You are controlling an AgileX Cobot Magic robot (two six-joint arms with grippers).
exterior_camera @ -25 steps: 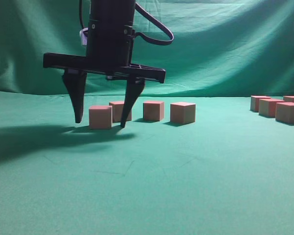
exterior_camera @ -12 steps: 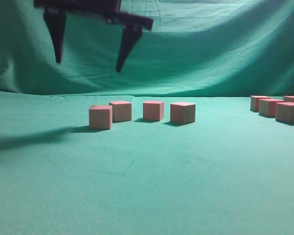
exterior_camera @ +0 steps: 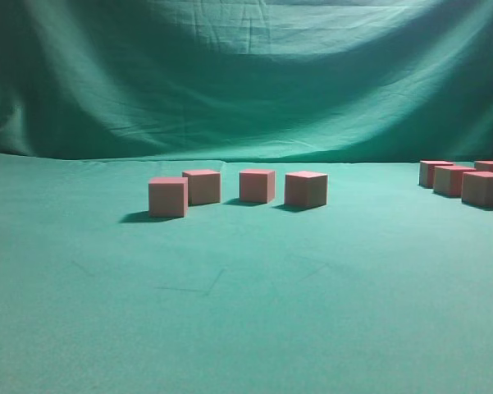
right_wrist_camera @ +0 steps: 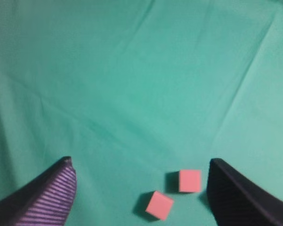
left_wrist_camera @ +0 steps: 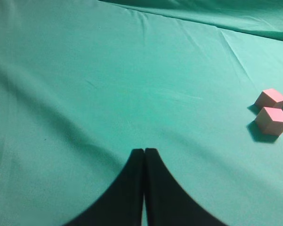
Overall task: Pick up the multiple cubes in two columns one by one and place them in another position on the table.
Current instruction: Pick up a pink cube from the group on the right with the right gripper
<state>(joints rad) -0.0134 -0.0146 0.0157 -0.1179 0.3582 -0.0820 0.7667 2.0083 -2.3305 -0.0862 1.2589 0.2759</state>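
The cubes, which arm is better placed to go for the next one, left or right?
Probably the right. The right gripper is open with two cubes showing between its fingers. The left gripper is shut over bare table, its nearest cubes off to the side.

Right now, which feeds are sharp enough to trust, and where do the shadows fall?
Exterior view: fairly sharp, the cubes throw shadows leftward on the table. Left wrist view: clear, dark shadows beside its cubes. Right wrist view: soft and blurred, cube edges fuzzy.
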